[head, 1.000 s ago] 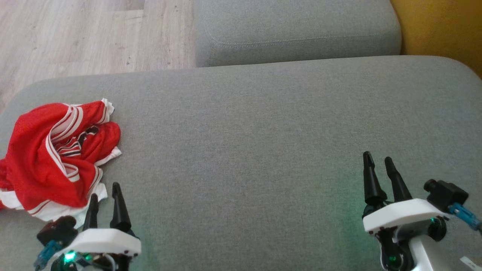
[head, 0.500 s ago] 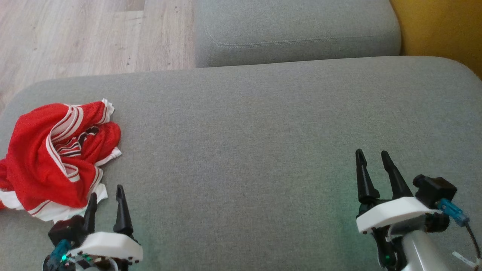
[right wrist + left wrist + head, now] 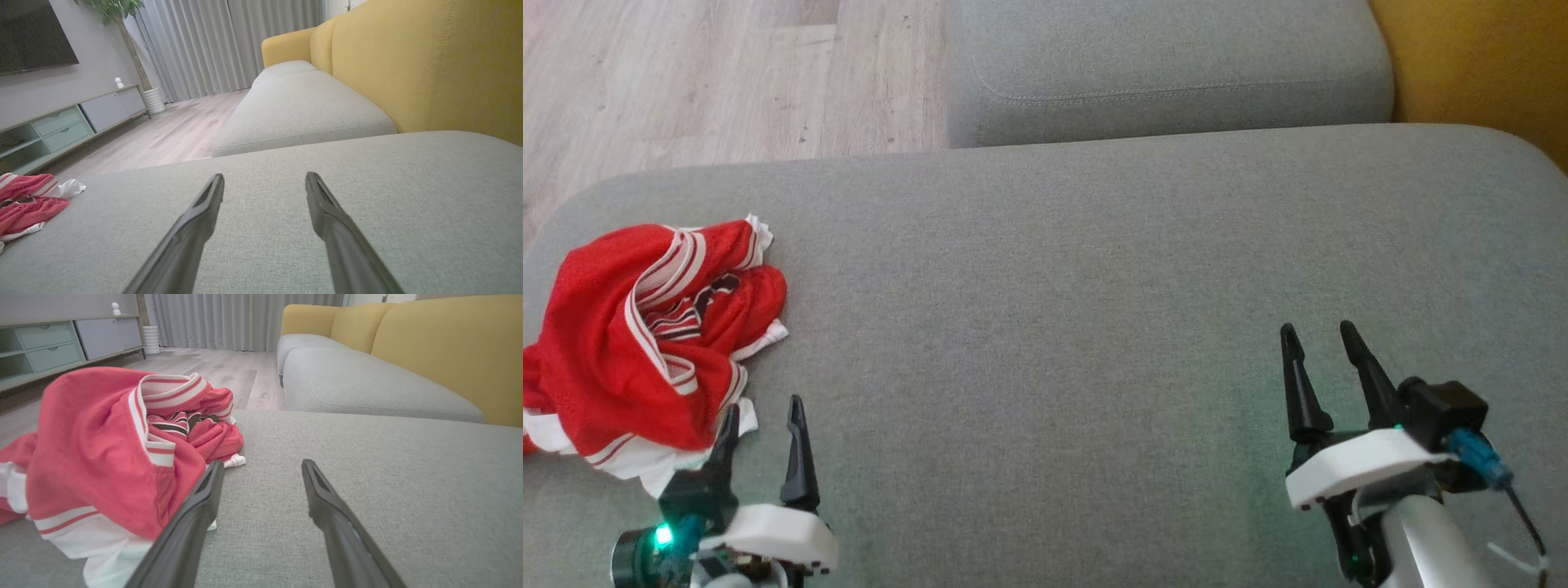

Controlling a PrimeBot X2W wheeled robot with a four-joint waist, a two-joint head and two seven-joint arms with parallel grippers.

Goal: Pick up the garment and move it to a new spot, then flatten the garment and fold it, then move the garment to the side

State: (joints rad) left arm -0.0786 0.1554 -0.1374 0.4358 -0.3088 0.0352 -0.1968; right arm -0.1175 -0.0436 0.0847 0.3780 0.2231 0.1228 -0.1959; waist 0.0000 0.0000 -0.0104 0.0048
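A crumpled red garment (image 3: 621,351) with white striped trim lies in a heap at the left end of the grey sofa cushion (image 3: 1054,269). My left gripper (image 3: 761,408) stands open just below and right of the heap, its left fingertip at the white hem. In the left wrist view the garment (image 3: 94,453) rises left of my open left gripper (image 3: 261,465), nothing between the fingers. My right gripper (image 3: 1316,331) is open over bare cushion at the lower right. The right wrist view shows the open right gripper (image 3: 263,177) and the garment (image 3: 28,200) far left.
A second grey seat cushion (image 3: 1160,65) lies beyond the near one, with the yellow sofa back (image 3: 1478,57) to the right. Wooden floor (image 3: 686,73) lies past the cushion's far left edge. A low cabinet (image 3: 73,118) and curtains (image 3: 212,45) stand across the room.
Both grippers have changed pose: the left one only turned in place, the right one moved left. Both stayed open. The garment has not moved.
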